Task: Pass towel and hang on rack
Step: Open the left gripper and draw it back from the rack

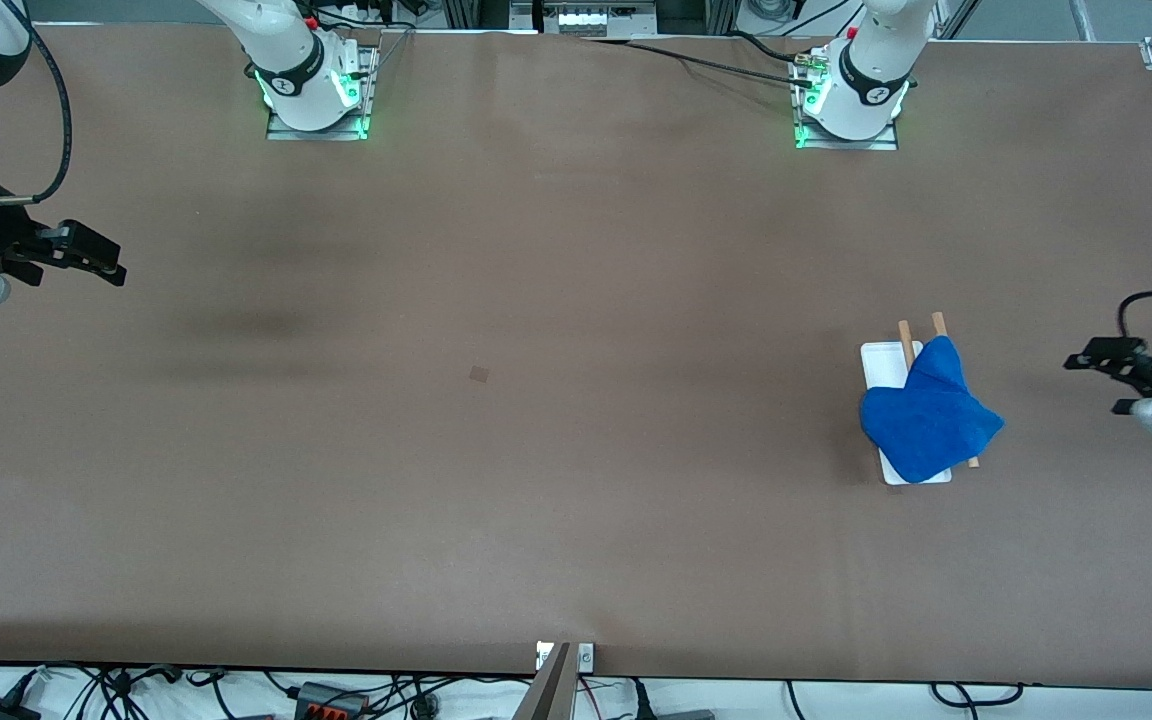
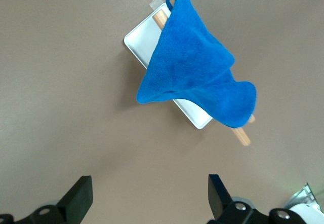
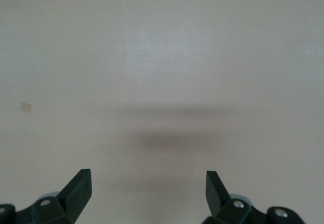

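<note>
The towel (image 1: 928,420) lies draped over the rack (image 1: 881,365) near the left arm's end of the table, so the hanging looks done. The left gripper (image 1: 1101,380) hangs beside it, jaws wide and empty; the right gripper (image 1: 86,258) waits over bare table, jaws wide too.

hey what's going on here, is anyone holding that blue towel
No. The towel is draped over the rack, toward the left arm's end of the table, covering most of its two wooden rods. The left end effector hangs open and empty beside the rack. The right end effector, also open and empty, waits over bare table at the right arm's end.
</note>
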Robot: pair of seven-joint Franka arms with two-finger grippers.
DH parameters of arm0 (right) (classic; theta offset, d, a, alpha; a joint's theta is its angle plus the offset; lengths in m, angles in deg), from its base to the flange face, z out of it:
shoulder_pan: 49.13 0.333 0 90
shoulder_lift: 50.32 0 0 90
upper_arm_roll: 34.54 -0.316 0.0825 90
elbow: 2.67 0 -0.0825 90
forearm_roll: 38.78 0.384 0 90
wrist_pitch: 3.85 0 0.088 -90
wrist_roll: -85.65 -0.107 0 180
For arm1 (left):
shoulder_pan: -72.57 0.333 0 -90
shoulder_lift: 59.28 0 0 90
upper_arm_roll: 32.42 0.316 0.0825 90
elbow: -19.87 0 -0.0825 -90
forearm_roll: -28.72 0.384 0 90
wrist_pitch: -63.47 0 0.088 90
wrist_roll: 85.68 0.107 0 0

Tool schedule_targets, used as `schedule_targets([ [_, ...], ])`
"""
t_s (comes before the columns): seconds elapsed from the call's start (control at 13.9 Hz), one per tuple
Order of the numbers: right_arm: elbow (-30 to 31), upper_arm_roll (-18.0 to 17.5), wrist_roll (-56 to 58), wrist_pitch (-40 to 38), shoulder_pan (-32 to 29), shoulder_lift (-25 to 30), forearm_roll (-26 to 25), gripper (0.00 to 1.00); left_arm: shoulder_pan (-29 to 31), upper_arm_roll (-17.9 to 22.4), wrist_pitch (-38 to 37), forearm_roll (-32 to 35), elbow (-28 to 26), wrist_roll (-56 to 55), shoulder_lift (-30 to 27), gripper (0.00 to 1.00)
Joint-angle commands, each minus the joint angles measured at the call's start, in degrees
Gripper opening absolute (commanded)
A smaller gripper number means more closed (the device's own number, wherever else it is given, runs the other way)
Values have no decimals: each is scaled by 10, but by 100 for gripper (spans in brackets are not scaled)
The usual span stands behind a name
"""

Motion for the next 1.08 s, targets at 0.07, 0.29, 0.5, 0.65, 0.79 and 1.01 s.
schedule_targets([
  [0.07,-4,-6,1,-8,-7,3,-5,100,-24,1,-62,-5,36,-61,-26,100],
  [0.29,-4,-9,1,-8,-20,3,-4,100,-45,-1,-104,-8,44,-100,-56,100],
  [0.5,-4,-17,-5,-8,-22,4,-3,100,-59,-1,-119,-8,44,-134,-57,100],
  [0.65,-3,-16,-5,-16,-19,10,-6,100,-62,1,-124,-7,44,-150,-59,100],
  [0.79,-2,-16,-1,-18,-19,12,-5,100,-83,8,-131,-1,44,-200,-65,100],
  [1.01,1,-17,-7,-19,-18,13,-1,100,-110,14,-157,2,47,-307,-76,100],
])
